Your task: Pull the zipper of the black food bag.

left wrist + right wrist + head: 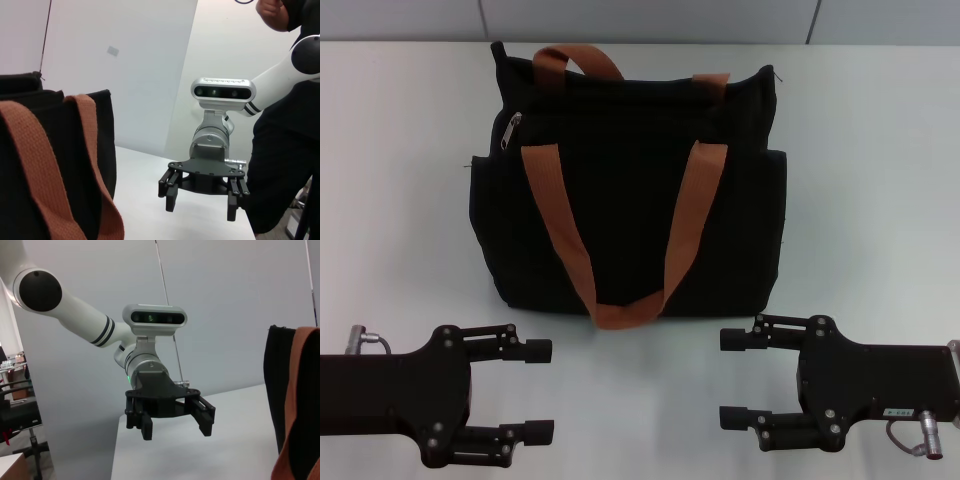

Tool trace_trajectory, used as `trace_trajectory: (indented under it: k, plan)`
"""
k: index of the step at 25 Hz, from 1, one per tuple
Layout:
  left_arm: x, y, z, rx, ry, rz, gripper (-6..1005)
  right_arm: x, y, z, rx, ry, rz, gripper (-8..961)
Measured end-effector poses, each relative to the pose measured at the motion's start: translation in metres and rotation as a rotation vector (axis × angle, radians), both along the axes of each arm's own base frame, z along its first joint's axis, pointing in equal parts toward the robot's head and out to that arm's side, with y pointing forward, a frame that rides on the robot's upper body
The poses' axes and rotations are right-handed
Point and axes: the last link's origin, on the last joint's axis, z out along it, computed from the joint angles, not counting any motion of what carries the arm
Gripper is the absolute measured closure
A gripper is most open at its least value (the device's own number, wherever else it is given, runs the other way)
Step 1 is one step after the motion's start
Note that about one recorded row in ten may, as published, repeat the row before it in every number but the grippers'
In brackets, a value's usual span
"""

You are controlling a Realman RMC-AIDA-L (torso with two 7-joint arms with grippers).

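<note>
The black food bag point(630, 190) stands upright in the middle of the white table point(400, 200), with one of its two rust-brown handles point(620, 312) hanging down the front. The silver zipper pull point(510, 131) hangs at the bag's top left corner. My left gripper point(540, 391) is open and empty near the table's front, left of the bag's front. My right gripper point(730, 377) is open and empty at the front right. The left wrist view shows the bag point(50, 150) and the right gripper point(200, 207). The right wrist view shows the bag's edge point(277, 390) and the left gripper point(176, 429).
A grey wall runs behind the table point(650, 20). A person in black point(280, 165) stands beside the table past the right arm. An office chair point(20, 425) is off the table's left side.
</note>
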Motion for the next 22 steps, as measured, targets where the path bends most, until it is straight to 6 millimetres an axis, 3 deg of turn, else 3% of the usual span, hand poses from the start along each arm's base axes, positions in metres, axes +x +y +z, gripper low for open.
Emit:
trace_trajectory:
  k: [15, 18, 21, 22]
  plan:
    - [-0.001, -0.003, 0.001, -0.002, -0.007, 0.004, 247, 0.000, 0.000, 0.000, 0.003, 0.003, -0.001, 212]
    - [0.012, 0.005, 0.011, 0.101, -0.144, 0.031, 247, 0.000, 0.001, 0.000, 0.006, 0.003, -0.002, 213]
    - [0.015, 0.007, 0.012, 0.126, -0.177, 0.032, 247, 0.000, 0.001, 0.001, 0.008, 0.002, -0.002, 213]
    - [0.023, 0.016, 0.024, 0.238, -0.270, 0.038, 247, 0.000, 0.001, 0.001, 0.009, 0.003, -0.003, 213]
